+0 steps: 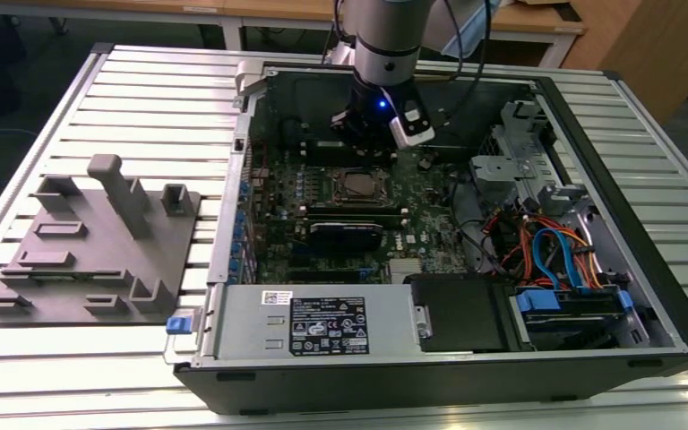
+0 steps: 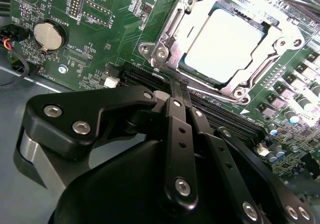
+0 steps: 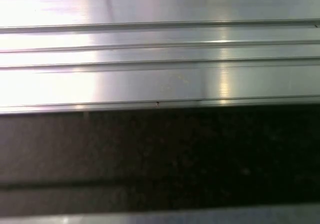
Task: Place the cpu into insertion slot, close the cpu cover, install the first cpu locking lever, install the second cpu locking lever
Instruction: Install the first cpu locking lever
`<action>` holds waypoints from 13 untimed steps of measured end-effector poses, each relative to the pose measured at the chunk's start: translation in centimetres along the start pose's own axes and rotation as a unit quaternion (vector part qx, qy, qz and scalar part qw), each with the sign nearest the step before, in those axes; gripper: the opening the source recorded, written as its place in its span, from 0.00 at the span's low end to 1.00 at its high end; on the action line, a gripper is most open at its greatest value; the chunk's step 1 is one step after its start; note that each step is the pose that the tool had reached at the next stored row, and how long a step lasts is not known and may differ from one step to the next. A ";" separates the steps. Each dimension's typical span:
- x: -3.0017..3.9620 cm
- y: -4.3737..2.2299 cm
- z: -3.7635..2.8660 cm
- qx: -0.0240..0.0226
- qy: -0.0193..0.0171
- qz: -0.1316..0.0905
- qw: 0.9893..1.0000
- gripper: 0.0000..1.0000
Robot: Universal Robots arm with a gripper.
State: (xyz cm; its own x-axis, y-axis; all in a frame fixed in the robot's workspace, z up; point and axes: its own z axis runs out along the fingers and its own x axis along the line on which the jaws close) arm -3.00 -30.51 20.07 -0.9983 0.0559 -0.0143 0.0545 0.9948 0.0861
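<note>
The cpu [image 2: 225,43], a flat square chip with a pale silver top, lies in the insertion slot [image 2: 150,51] on the green motherboard. The cpu cover [image 2: 167,31], a thin silvery frame, lies down around the chip's edges. In the exterior view the cpu [image 1: 355,186] sits mid-board inside the open computer case, just in front of the arm. My gripper [image 2: 179,83] has its black fingers [image 2: 175,134] pressed together, tips close to the socket's corner, with nothing visible between them. In the exterior view the gripper [image 1: 372,143] hangs over the board just behind the socket.
A grey fixture plate [image 1: 93,242] with upright blocks lies on the slatted aluminium table [image 3: 160,58] at the exterior view's left. Inside the case are a power supply [image 1: 320,327], a black card [image 1: 347,235] and blue cables [image 1: 554,255]. A coin battery [image 2: 48,35] sits beside long card slots.
</note>
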 end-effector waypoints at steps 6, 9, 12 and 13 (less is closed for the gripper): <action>0.00 0.00 0.04 0.002 0.000 0.000 1.000 0.10; 0.00 -0.01 0.11 0.004 0.000 0.000 1.000 0.10; 0.01 0.01 0.22 0.010 0.000 0.000 1.000 0.10; 0.01 0.01 0.24 0.010 0.000 0.000 1.000 0.10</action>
State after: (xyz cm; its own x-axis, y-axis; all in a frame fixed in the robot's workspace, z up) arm -3.01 -30.48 19.84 -0.9983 0.0555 -0.0152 0.0544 0.9964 0.0655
